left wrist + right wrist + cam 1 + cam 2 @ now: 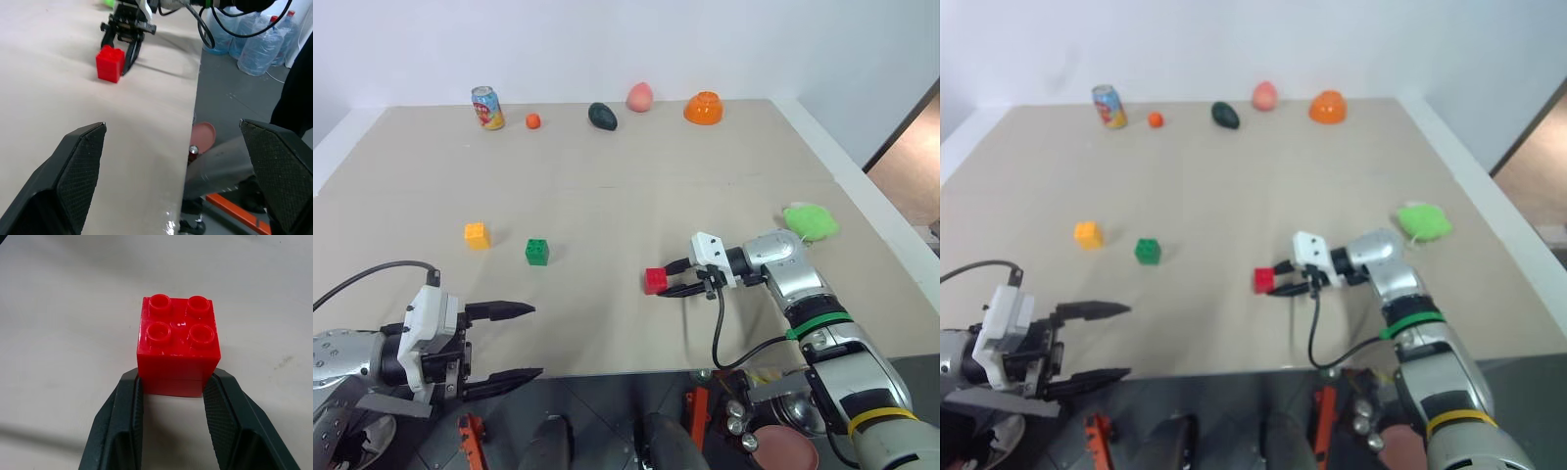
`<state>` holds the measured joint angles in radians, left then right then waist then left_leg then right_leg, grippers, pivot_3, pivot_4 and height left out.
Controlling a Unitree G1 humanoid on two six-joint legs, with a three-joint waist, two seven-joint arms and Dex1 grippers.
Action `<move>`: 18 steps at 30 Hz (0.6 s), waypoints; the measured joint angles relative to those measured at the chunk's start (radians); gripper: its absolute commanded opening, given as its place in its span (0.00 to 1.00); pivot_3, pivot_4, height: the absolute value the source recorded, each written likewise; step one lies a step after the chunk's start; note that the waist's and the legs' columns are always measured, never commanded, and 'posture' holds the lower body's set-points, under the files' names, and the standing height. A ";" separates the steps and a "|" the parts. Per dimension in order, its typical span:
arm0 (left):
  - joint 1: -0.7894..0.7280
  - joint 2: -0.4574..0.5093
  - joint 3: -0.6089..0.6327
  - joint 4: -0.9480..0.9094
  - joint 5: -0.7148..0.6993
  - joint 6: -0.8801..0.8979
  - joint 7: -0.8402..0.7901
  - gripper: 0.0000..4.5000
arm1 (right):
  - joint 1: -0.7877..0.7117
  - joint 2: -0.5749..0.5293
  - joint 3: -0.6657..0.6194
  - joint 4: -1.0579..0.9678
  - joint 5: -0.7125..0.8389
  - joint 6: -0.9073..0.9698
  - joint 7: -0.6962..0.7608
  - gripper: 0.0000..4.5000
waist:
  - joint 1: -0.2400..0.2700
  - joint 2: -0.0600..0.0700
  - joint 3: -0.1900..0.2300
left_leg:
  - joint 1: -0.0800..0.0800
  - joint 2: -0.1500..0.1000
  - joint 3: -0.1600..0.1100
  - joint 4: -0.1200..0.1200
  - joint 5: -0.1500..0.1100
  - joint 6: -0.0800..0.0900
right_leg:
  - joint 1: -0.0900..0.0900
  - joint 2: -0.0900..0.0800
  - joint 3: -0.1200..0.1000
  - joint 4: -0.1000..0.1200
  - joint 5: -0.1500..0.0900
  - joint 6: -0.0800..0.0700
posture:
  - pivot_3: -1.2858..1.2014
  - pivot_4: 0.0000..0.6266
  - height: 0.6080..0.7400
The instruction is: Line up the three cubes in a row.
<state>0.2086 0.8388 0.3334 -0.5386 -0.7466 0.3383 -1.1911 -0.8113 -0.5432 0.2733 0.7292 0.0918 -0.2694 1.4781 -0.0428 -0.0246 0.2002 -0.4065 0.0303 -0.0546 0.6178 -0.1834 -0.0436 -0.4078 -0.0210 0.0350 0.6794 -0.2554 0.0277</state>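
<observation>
Wide apart, the left gripper [514, 341] hangs over the tan table's [607, 186] near edge. Three cubes: the red cube [177, 343] pinched between the right gripper's [674, 277] fingertips on the tabletop, the green cube [536, 252] and yellow-orange cube [477, 235] just beyond the left gripper. White walls surround.

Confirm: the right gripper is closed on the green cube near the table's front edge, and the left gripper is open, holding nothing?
Not quite: the right gripper grips the red cube, as the right wrist view shows. The green cube sits free. The left gripper is open and holds nothing.
</observation>
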 measured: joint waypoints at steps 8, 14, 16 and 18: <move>-0.015 0.000 -0.012 0.002 0.000 0.017 0.006 1.00 | 0.000 0.001 0.001 0.012 -0.003 0.004 0.007 0.56 | 0.000 0.000 0.000 | 0.000 0.000 0.000 0.000 0.000 0.000 | 0.000 0.000 0.000 0.000 0.000 0.001 | 0.52 0.24 0.99; -0.010 0.000 -0.012 0.002 0.000 0.018 0.011 1.00 | -0.021 0.007 -0.002 0.032 -0.017 0.032 0.003 1.00 | 0.000 0.000 0.000 | 0.000 0.001 0.000 -0.001 0.000 0.000 | 0.000 0.001 -0.001 0.000 -0.001 0.000 | 0.52 0.24 0.99; -0.010 0.000 -0.012 0.002 0.000 0.018 0.014 1.00 | -0.031 0.012 -0.004 0.044 -0.021 0.033 0.000 1.00 | -0.001 0.000 0.000 | 0.001 0.001 0.000 -0.002 -0.001 -0.001 | 0.000 0.001 -0.001 0.000 -0.001 0.000 | 0.52 0.24 0.99; -0.010 -0.001 -0.012 0.002 0.001 0.018 0.015 1.00 | -0.032 0.018 -0.004 0.050 -0.021 0.033 0.006 1.00 | -0.002 0.000 0.000 | 0.001 0.002 -0.001 -0.002 -0.002 -0.002 | 0.000 0.002 -0.001 0.000 0.000 0.003 | 0.52 0.24 0.99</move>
<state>0.1986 0.8376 0.3216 -0.5368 -0.7455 0.3558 -1.1759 -0.8437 -0.5252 0.2698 0.7790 0.0712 -0.2362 1.4839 -0.0446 -0.0249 0.1999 -0.4055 0.0324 -0.0552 0.6159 -0.1849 -0.0453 -0.4077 -0.0189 0.0339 0.6794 -0.2557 0.0304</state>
